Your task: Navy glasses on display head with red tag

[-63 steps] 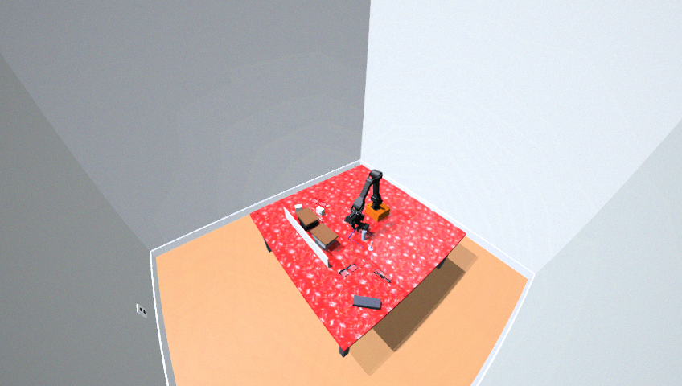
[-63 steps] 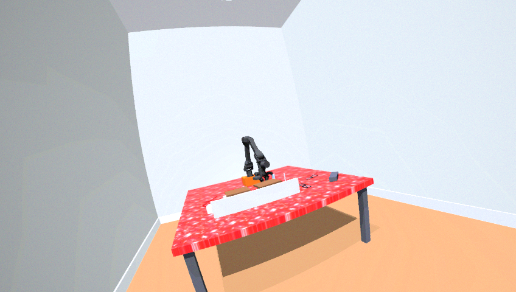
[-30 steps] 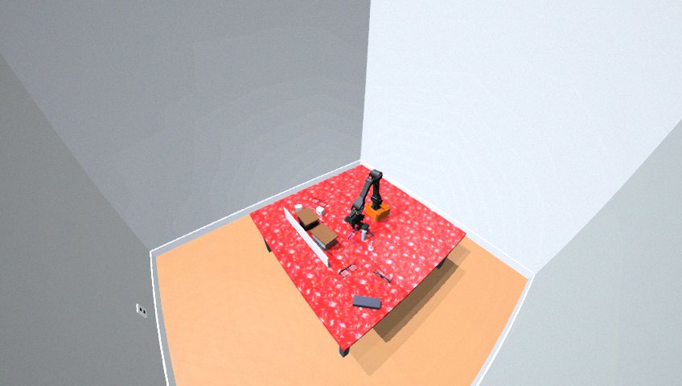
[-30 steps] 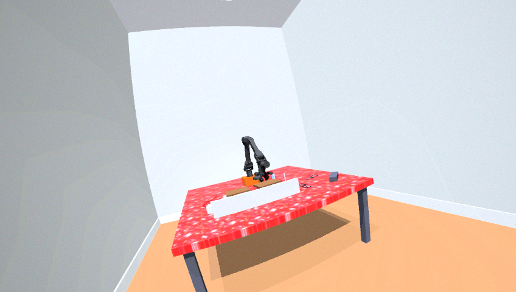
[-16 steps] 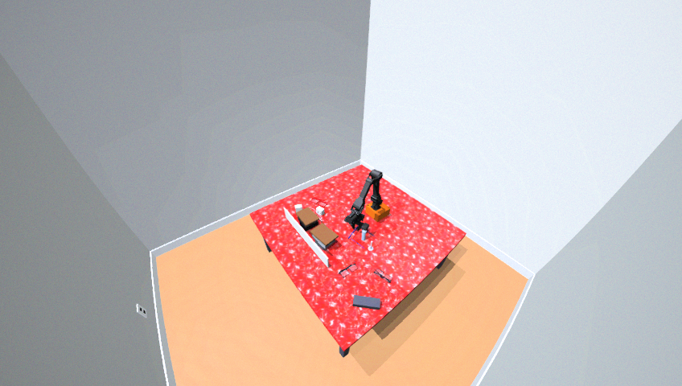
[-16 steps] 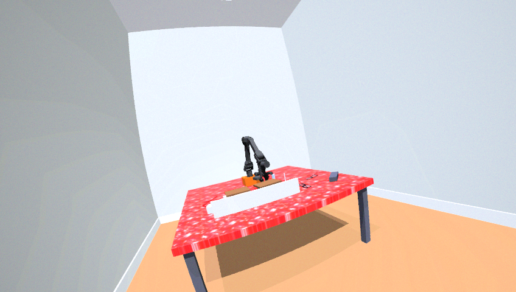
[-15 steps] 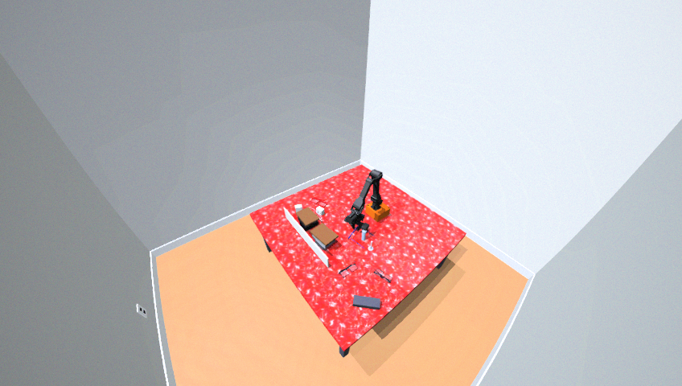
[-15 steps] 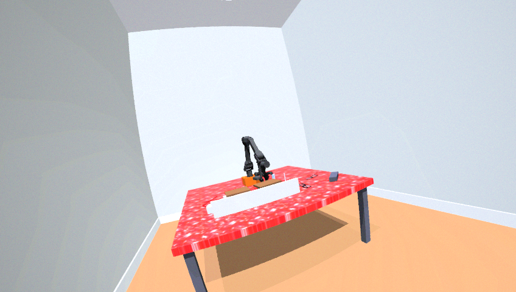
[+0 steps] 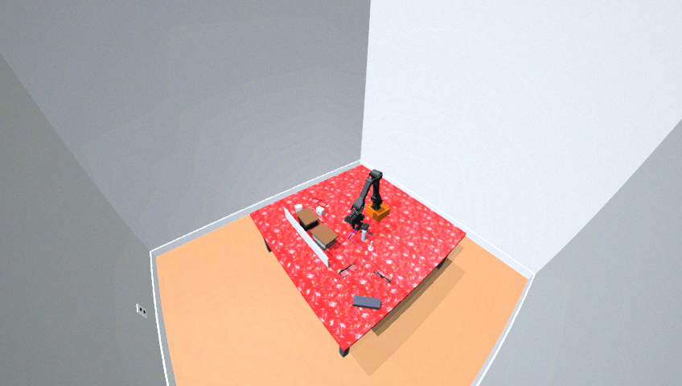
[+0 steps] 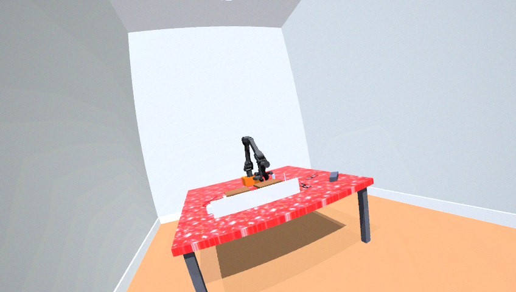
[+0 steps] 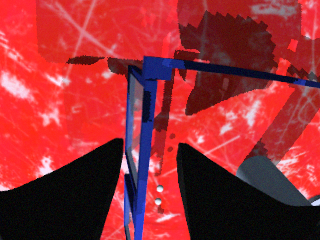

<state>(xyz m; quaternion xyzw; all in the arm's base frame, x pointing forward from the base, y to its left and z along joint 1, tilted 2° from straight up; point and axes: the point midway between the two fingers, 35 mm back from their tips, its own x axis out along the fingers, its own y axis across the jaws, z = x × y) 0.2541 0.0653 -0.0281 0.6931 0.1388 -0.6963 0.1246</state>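
Observation:
The navy glasses stand between my fingers, with the front seen edge-on in the wrist view and one temple reaching right. My gripper is partly open; a gap shows between the glasses and the right finger. The glasses' lower part runs out of the wrist view. Two small white shapes, one at the white panel's far end and another nearer the arm, may be the display heads. I cannot make out a red tag or facial details.
Two brown-topped blocks stand beside a long white panel. A pale bottle and a small white stand are near the gripper. Red glasses, dark glasses and a dark case lie farther off.

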